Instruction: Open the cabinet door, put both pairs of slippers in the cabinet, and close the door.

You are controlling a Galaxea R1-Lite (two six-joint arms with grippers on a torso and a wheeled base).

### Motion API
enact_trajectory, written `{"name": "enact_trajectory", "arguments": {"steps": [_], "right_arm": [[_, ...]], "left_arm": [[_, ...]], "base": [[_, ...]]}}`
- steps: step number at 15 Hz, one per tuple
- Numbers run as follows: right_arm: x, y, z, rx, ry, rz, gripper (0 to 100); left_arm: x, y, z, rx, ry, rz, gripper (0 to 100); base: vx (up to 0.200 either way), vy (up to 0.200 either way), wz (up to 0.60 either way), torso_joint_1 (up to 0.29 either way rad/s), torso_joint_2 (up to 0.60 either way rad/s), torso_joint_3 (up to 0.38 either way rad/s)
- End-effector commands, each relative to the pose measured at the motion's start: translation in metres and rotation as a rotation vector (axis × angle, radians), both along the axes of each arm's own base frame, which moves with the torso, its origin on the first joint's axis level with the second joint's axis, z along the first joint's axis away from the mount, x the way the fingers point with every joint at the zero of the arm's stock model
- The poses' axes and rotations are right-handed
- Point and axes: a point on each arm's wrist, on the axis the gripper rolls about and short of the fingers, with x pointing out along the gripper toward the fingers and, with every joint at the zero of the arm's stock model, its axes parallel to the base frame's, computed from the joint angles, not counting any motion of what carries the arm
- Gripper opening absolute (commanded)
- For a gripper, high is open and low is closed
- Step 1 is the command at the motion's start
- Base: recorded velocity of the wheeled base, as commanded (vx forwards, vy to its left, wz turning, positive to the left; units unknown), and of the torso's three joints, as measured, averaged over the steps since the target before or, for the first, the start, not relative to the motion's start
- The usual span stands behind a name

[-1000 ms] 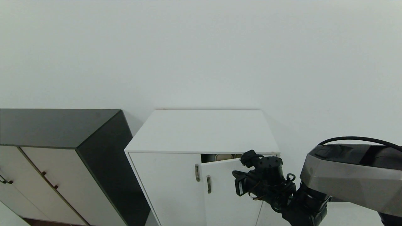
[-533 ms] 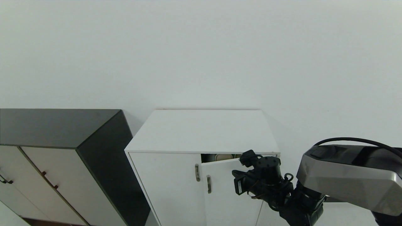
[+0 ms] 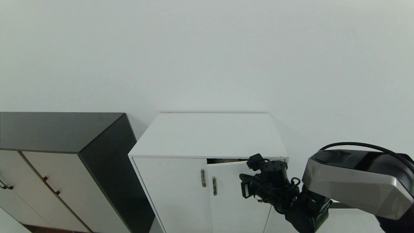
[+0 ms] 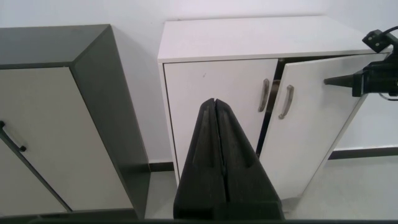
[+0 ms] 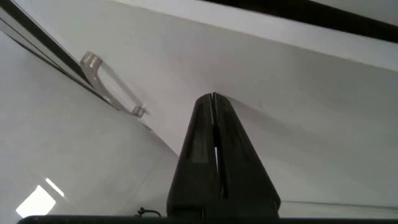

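Right door (image 3: pixel 226 194) has swung nearer shut since a second ago. The gap at its top is now a sliver, and the right arm followed it in. Right claw (image 5: pixel 214 98) closed, empty, tip on the door face, apart from the handle (image 5: pixel 112 84). Left claw (image 4: pixel 214 102) closed, empty, well off the white cabinet (image 3: pixel 207 136). Interior hidden behind the door.
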Motion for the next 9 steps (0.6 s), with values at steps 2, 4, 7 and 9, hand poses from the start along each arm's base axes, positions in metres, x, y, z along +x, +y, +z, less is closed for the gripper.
{"name": "enact_trajectory", "arguments": {"steps": [2, 4, 7, 9], "right_arm": [[0.0047, -0.0006, -0.0069, -0.004, 0.006, -0.008, 0], [0.0070, -0.0013, -0.0080, -0.003, 0.004, -0.013, 0], [0.0102, -0.0014, -0.0119, -0.003, 0.006, -0.018, 0], [0.0125, -0.0021, -0.0131, -0.002, 0.005, -0.022, 0]], "left_arm": [[0.0000, 0.0000, 0.0000, 0.000, 0.000, -0.001, 0], [0.0000, 0.0000, 0.0000, 0.000, 0.000, -0.001, 0], [0.0000, 0.0000, 0.0000, 0.000, 0.000, -0.001, 0], [0.0000, 0.0000, 0.0000, 0.000, 0.000, -0.001, 0]], "base": [[0.000, 0.000, 0.00, 0.000, 0.00, 0.000], [0.000, 0.000, 0.00, 0.000, 0.00, 0.000], [0.000, 0.000, 0.00, 0.000, 0.00, 0.000], [0.000, 0.000, 0.00, 0.000, 0.00, 0.000]]}}
